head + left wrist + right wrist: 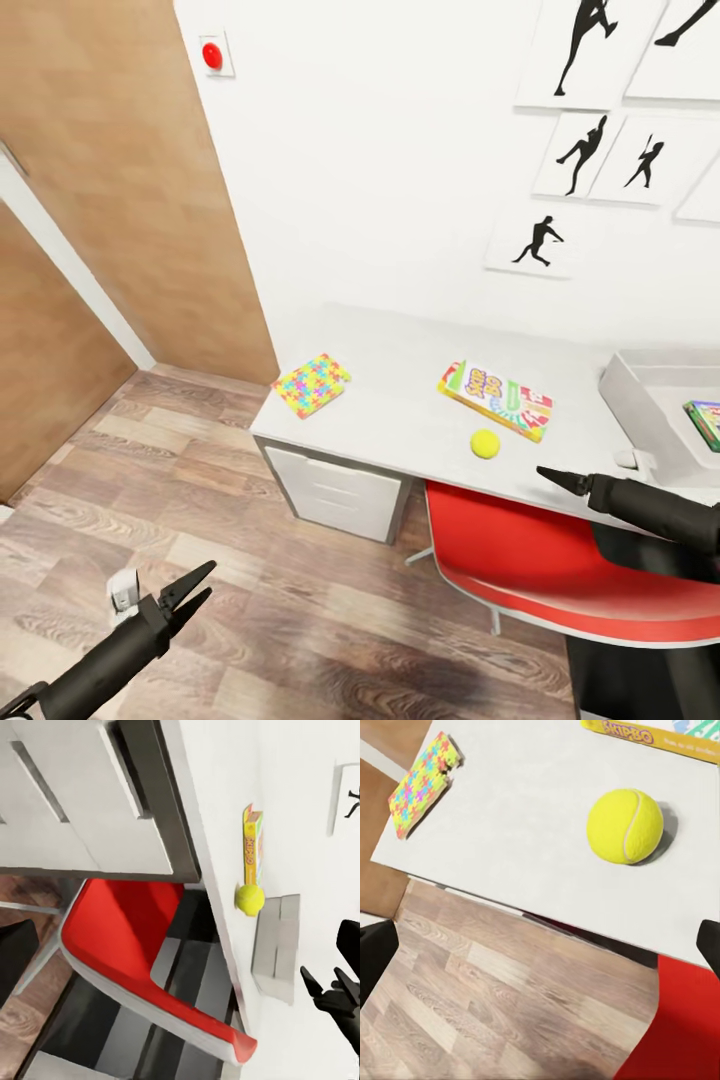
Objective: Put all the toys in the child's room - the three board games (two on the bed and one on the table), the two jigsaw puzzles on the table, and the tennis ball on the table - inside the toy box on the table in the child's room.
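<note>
White and long, the table (pixel 400 350) stands by the wall. On it, the tennis ball (pixel 485 443) sits near the front edge, just beside the Skip-Bo board game (pixel 496 399). A bright jigsaw puzzle (pixel 311 384) lies at the far left corner, and the grey toy box (pixel 640 395) is at the right. The right gripper (pixel 560 480) hangs near the ball; I cannot tell if it is spread. The left gripper (pixel 192 590) is spread, low over the wood floor (pixel 250 560).
</note>
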Motion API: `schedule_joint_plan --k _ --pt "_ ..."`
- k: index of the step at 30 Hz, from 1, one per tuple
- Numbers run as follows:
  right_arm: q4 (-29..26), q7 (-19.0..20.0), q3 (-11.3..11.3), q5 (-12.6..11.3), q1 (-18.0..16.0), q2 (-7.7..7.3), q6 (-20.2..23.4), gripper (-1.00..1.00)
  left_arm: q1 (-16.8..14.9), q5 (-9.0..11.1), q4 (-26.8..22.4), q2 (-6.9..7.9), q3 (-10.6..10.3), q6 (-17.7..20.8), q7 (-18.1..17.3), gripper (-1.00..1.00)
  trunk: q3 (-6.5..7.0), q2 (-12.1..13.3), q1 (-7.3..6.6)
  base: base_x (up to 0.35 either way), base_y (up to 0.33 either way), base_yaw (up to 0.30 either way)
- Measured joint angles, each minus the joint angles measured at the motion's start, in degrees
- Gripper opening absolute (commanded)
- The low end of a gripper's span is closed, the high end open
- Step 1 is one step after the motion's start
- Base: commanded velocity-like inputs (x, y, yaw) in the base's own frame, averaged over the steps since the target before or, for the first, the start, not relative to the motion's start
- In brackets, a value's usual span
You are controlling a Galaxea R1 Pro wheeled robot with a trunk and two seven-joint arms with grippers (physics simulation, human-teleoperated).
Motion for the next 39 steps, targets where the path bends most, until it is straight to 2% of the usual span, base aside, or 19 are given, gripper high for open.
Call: schedule_joint_plan --k 5,14,27,39 --pt "0.0 -2.5 2.2 0.2 -0.1 0.04 0.1 1.0 1.5 -0.2 1.2 0.01 2.2 -0.8 0.0 1.0 0.44 0.0 0.0 0.0 0.0 0.08" --pt "0.0 -3.8 3.6 0.3 -0.2 0.06 0.0 1.0 2.4 -1.9 1.9 -0.03 3.1 -1.2 0.0 1.0 1.26 0.0 0.0 0.0 0.0 0.012" --pt "0.0 -4.0 3.9 0.3 -0.3 0.03 0.0 1.0 3.7 -2.3 2.1 -0.05 3.4 -1.3 0.0 1.0 2.46 0.0 0.0 0.0 0.0 -0.057" --pt "0.0 -4.1 3.9 0.3 -0.3 0.11 -0.1 1.0 3.8 -2.3 2.1 -0.07 3.5 -1.3 0.0 1.0 3.3 0.0 0.0 0.0 0.0 0.181"
